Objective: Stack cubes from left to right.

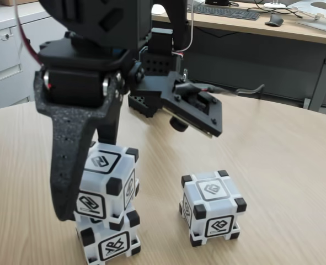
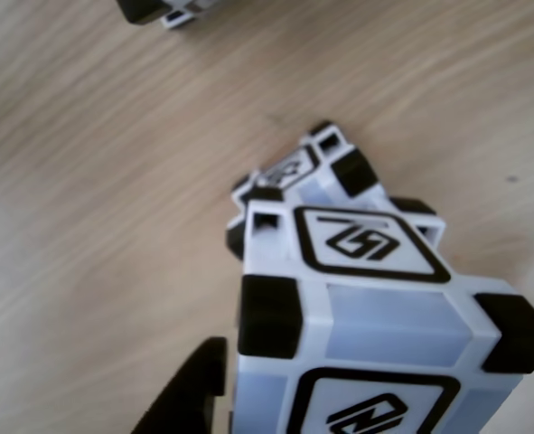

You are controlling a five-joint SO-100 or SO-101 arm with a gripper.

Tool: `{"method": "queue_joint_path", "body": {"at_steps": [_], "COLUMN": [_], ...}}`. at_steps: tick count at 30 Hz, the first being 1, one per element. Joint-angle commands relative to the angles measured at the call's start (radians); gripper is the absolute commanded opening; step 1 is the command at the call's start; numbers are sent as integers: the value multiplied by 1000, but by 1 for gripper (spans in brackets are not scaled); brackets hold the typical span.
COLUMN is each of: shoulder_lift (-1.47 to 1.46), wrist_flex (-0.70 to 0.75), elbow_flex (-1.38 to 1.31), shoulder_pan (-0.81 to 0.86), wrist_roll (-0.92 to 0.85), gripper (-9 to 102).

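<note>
Two cubes stand stacked at the front left in the fixed view. The upper cube [image 1: 105,163] rests on the lower cube [image 1: 114,243], turned slightly and offset. My gripper [image 1: 88,179] straddles the upper cube and is open: one black finger [image 1: 63,182] runs down its left side, the other is behind it. A third cube [image 1: 212,212] stands alone to the right on the wooden table [image 1: 284,165]. In the other view the upper cube [image 2: 375,307] is close up, with the lower cube [image 2: 289,170] peeking out beneath, one finger [image 2: 190,398] beside it, and the third cube [image 2: 172,9] at the top edge.
The arm's black perforated base [image 1: 143,102] stands behind the stack. Beyond the round table is a desk with a keyboard [image 1: 226,11] and a mouse [image 1: 273,20]. A grey cabinet [image 1: 3,44] is at the far left. Bare wood lies right of the single cube.
</note>
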Motion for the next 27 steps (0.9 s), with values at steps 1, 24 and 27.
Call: {"method": "queue_joint_path", "body": {"at_steps": [1, 24, 27], "shoulder_lift": [26, 29, 29], "wrist_flex": [2, 3, 2], "elbow_flex": [-6, 227, 276], "shoulder_pan": [-8, -324, -347], "wrist_roll": [8, 156, 150], "gripper": [40, 43, 43]}}
